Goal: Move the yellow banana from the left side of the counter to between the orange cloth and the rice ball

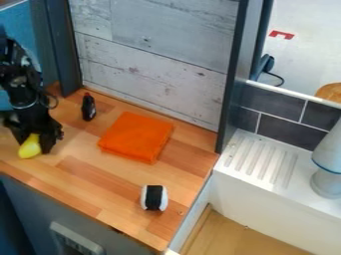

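Yellow and rounded, the toy [29, 150] is at the fingers of the black gripper [33, 141] at the tabletop's [83, 174] left — long axis slanting, broader end toward the lower left.

Soft, bright light covers the flat, light-brown wooden countertop [100, 174] and the white, ribbed drainboard [287, 191] at right. Shadows are faint. The flat, dark grey cabinet front [37, 209] at near left looks dimmer.

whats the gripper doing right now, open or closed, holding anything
gripper: at the yellow object; open or closed, and whether it grips it, can't be told
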### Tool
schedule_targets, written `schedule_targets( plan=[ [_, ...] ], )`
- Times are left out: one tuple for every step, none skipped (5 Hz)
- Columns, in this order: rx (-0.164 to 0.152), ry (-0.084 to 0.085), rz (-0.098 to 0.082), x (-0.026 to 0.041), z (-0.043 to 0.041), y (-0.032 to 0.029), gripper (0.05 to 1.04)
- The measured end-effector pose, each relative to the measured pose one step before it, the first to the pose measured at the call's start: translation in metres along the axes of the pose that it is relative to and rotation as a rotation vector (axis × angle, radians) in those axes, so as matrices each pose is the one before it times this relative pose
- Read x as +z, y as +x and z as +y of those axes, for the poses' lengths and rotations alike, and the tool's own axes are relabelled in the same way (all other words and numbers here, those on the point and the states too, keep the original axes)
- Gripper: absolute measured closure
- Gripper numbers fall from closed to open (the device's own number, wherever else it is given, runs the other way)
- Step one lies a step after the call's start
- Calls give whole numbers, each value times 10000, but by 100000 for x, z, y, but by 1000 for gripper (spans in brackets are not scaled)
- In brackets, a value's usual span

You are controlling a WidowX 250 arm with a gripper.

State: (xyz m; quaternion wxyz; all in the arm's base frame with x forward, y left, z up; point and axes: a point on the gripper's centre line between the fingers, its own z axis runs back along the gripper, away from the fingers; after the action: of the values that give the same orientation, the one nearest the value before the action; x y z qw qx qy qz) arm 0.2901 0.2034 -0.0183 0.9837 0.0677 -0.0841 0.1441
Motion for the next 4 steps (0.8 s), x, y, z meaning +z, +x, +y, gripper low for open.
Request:
schedule_targets(
  plan=[
    [-206, -281, -628, 2952, -2262, 747, 471],
    [-545, -284, -508, 2865, -2780, 501, 471],
    [-821, -390, -499, 2617, -3887, 409, 471],
    [-976, -455, -174, 1662, -4161, 368, 471]
  ],
)
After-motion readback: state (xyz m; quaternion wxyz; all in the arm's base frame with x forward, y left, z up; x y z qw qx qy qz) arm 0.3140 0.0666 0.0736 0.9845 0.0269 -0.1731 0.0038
